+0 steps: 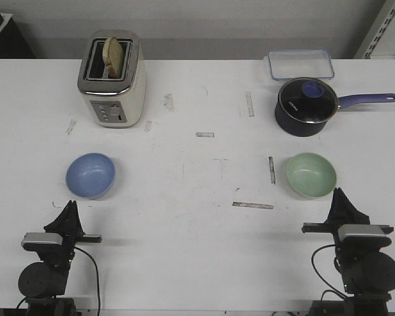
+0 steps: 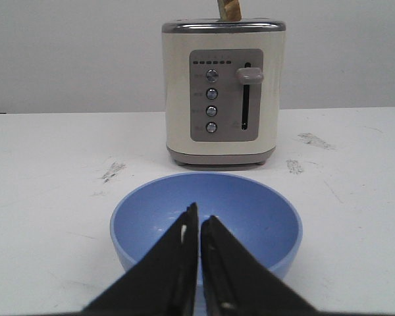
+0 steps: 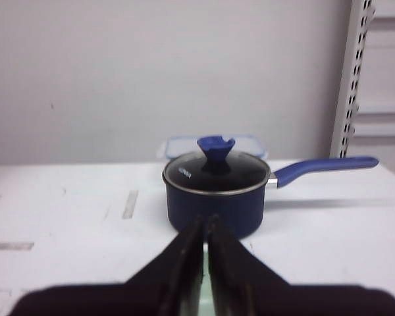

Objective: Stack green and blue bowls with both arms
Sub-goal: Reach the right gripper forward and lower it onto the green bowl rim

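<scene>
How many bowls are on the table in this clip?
2. The blue bowl sits on the robot's left, in front of the toaster. The green bowl sits on the right, in front of the saucepan. Neither bowl appears to hide the other.

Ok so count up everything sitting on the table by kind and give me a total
Bowls: 2, the blue bowl and the green bowl
Toasters: 1, the cream toaster with a slice of bread in its slot
Saucepans: 1, the dark blue lidded saucepan
Clear plastic containers: 1, the lidded container behind the saucepan
Total: 5, not counting the bread
</scene>
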Controlling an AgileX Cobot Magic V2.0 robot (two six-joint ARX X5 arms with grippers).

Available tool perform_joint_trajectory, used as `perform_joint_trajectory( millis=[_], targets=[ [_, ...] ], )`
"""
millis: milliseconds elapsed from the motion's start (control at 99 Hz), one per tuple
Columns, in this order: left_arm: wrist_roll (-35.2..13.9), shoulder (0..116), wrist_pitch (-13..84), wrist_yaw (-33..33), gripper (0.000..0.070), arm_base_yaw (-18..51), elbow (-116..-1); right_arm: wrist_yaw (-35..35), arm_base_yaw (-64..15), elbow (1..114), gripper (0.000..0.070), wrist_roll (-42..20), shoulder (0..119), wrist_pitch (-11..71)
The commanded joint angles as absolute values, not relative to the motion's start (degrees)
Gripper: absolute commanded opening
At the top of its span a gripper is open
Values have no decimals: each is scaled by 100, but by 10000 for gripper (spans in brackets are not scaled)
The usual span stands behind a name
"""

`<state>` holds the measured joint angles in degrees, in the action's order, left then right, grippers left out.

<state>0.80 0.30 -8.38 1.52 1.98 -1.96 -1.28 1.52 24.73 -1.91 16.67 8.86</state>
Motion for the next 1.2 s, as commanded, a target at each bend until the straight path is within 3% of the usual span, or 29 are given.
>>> perform_joint_trajectory(
  millis=[0, 414, 636, 758, 859, 970, 1081, 1192],
  targets=[
    [150, 19, -908, 148, 3, 183, -71, -132, 152, 2696, 0, -183, 2034, 967],
    [148, 19, -908, 148, 3, 183, -71, -141, 156, 4110, 0, -185, 4506, 1605],
    [150, 19, -908, 150, 3, 183, -71, -148, 163, 5605, 0, -239, 6069, 3011],
    [148, 19, -908, 148, 2, 183, -71, -176, 196, 6355, 0, -698, 6779, 3892],
    [148, 19, -908, 148, 2, 183, -71, -539, 467, 6755, 1, -1160, 7157, 4278],
    [148, 19, -908, 150, 2, 183, -71, -1406, 932, 6936, 4, -1367, 7336, 4368],
    [148, 19, -908, 148, 2, 183, -71, -1732, 1341, 6936, 45, -1533, 7360, 4394],
    [150, 19, -908, 148, 3, 183, -71, -1747, 1699, 6934, 252, -1557, 7360, 4521]
  ],
)
